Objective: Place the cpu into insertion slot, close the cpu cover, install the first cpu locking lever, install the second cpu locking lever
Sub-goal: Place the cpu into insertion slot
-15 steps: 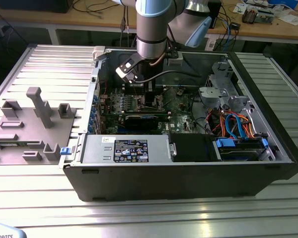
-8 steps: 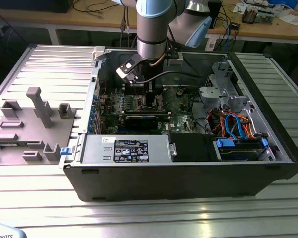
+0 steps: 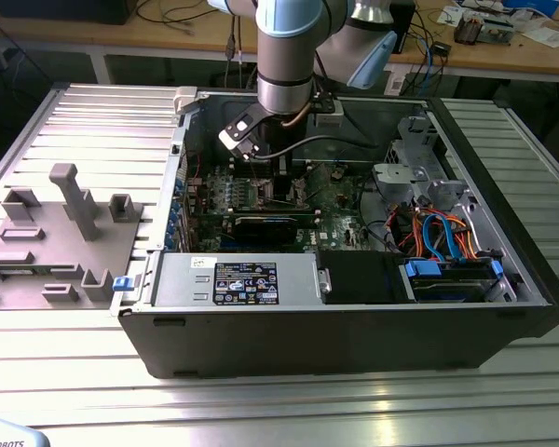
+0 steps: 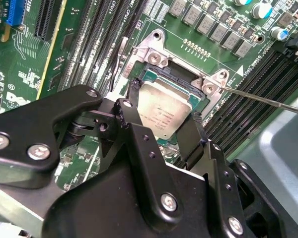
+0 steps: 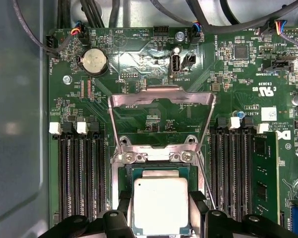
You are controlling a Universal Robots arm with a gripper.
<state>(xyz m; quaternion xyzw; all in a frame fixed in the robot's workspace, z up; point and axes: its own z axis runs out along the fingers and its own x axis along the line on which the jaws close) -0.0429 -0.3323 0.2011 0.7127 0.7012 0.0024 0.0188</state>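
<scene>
Clasping one cpu (image 5: 160, 206); one cover (image 5: 161, 96) raised.

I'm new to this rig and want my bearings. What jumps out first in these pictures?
The robot arm reaches down into the open computer case in the exterior view. In both wrist views, the hand grips the cpu at the insertion slot, with the cpu cover standing open in the first wrist view.

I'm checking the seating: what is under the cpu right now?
The insertion slot lies under the cpu; its dark edge and pale rim show past it. The contacts beneath are covered, so seating can't be judged. The cpu cover stands open.
</scene>
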